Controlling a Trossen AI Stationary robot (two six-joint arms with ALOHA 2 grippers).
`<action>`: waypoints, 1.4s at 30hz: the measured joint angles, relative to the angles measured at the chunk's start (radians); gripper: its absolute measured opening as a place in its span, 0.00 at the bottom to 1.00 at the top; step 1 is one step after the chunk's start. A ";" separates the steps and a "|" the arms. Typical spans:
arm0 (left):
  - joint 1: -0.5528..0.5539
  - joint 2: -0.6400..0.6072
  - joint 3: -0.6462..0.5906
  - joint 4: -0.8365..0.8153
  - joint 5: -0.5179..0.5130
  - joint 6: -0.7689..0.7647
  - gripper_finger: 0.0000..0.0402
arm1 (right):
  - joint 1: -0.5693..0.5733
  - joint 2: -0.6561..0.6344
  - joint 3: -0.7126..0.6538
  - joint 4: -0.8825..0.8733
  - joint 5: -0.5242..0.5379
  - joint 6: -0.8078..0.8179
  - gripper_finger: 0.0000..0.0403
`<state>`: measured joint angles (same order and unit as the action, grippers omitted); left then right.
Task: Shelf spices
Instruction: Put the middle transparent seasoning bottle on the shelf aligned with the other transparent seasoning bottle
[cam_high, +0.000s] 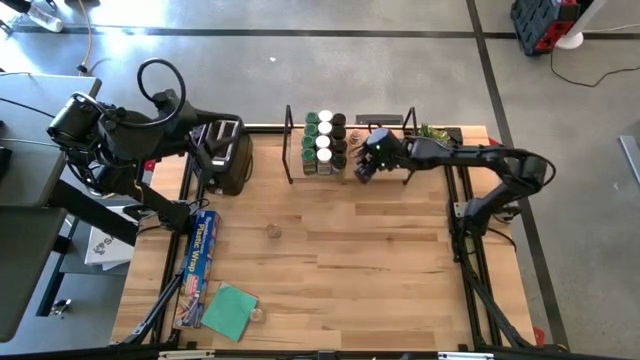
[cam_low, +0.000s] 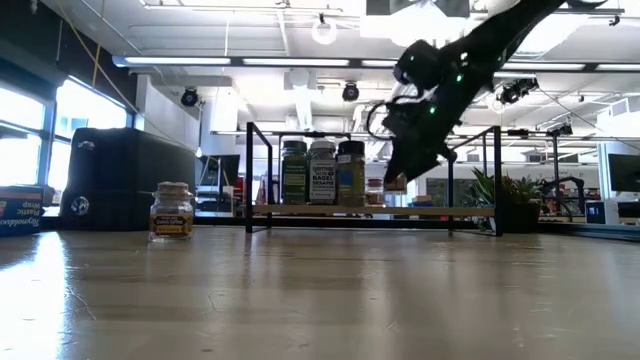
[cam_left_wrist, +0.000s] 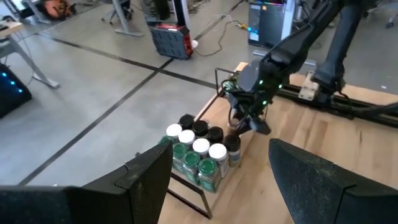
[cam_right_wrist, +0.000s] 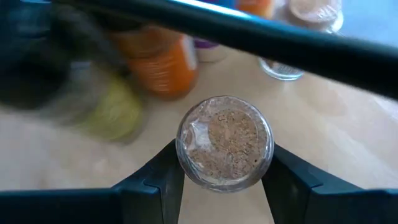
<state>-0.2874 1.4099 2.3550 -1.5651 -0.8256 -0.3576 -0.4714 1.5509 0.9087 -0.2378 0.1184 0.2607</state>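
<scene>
A clear-topped jar is pinched by the right gripper at the shelf. The left gripper is spread, idle. "BAGEL" is legible on one label.

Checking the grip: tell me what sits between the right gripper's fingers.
The right gripper holds a clear-topped spice jar with tan granules inside, above the shelf. The jar's body and label are hidden beneath its top.
</scene>
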 joint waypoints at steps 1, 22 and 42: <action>0.000 0.000 0.000 0.000 -0.005 -0.006 0.65 | -0.014 0.015 0.003 0.007 0.000 0.000 0.40; 0.000 0.000 0.000 0.042 -0.050 -0.008 0.65 | -0.055 0.024 0.040 0.115 -0.011 -0.026 0.58; 0.000 0.000 0.000 0.046 -0.041 -0.029 0.65 | -0.068 0.060 0.023 0.053 -0.159 -0.082 0.06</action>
<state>-0.2874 1.4099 2.3550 -1.5192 -0.8665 -0.3865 -0.5396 1.6112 0.9318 -0.1844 -0.0402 0.1787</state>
